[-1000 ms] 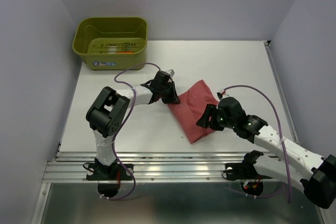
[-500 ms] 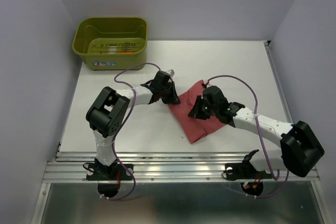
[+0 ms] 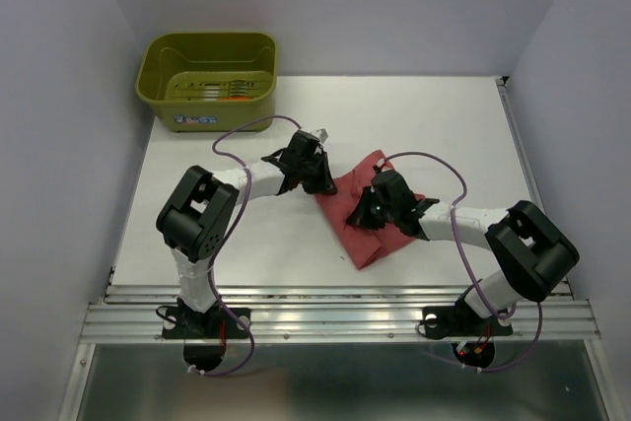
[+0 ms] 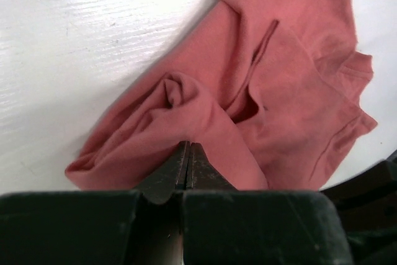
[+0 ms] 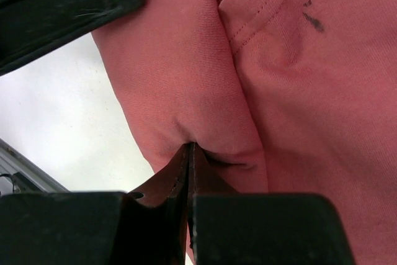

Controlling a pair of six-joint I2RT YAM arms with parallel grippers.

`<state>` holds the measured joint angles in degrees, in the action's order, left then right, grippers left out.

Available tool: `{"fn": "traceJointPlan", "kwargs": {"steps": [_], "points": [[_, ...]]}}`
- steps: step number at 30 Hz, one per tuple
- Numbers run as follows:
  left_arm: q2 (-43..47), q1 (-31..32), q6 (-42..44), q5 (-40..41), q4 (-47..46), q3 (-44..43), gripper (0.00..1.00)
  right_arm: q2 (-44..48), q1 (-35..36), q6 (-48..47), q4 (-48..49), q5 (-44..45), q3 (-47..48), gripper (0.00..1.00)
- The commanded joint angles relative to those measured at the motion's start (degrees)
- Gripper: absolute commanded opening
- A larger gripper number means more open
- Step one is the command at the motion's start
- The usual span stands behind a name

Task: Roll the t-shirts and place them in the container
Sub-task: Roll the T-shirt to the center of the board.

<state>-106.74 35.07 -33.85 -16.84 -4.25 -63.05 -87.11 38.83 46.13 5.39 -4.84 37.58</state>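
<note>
Right gripper (image 5: pixel 189 150): jaws closed, pinching a fold of the dusty-red t-shirt (image 3: pixel 362 244). The t-shirt lies bunched near the middle of the table (image 3: pixel 444 125), somewhat toward the near edge. The right arm (image 3: pixel 463 224) covers its right part. Left gripper (image 4: pixel 186 148): closed on a fold at its far left edge. Olive tub (image 3: pixel 158 96): far left corner, contents indistinct.

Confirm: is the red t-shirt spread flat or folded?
Folded: the t-shirt lies as a narrow bundle with overlapping layers.

Robotics lab cell here: white surface (image 3: pixel 434 115) boxed by plain lilac walls (image 3: pixel 59 96), two arms (image 3: pixel 202 219) bolted to alu rail (image 3: pixel 335 322), cables (image 3: pixel 246 127) trailing.
</note>
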Motion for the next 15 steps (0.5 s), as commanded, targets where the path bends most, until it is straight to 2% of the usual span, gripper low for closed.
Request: {"fn": "traceJointPlan", "kwargs": {"steps": [1, 7, 15], "points": [[7.8, 1.3, 2.6, -0.1, 2.0, -1.8, 0.0, 0.0, 0.5, -0.6, -0.9, 2.7, -2.0, 0.02], [9.9, 4.9, 1.3, 0.7, 2.8, 0.6, 0.0, -0.3, 0.5, -1.9, -1.9, 3.0, -0.7, 0.02], [4.3, 6.2, 1.2, 5.1, 2.9, 0.6, 0.0, 3.2, 0.5, -3.6, -4.7, 3.1, 0.6, 0.02]]}}
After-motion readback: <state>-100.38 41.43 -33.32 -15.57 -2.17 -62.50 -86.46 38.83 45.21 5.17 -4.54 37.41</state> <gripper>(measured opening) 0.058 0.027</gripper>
